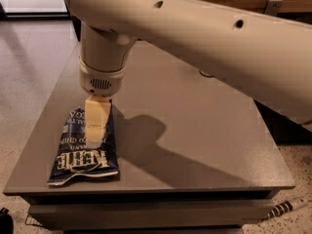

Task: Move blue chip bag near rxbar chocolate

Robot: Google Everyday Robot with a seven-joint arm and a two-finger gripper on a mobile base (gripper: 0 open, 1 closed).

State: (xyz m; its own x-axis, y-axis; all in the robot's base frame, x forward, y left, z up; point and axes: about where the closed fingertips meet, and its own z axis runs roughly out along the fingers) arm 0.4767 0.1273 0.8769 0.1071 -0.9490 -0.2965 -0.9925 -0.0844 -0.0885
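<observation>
So the blue chip bag [78, 161] is lying flat on the front-left corner of the grey worktop [204, 130], long side running front to back, with the white Kettle lettering at the end nearest the camera. That near end sits right up by the worktop's front edge, and it's a bit crumpled there. The big cream-coloured arm [204, 28] sweeps in from the upper right and fills most of the top of the view, then turns down into a round wrist [101, 79] with a little vent grille on it, directly above the far half of the bag. The claw [94, 138] hangs straight down from that wrist and its tip is over the bag, somewhere around the middle. From this angle it reads as one pale block, so honestly I can't tell how far open the claw is or whether it actually has hold of the bag. The arm and claw throw a dark shadow [146, 140] on the bare worktop just to the right of the bag. Speckled floor [29, 57] off to the left, and a striped cable-looking thing [287, 207] on the floor at lower right.
</observation>
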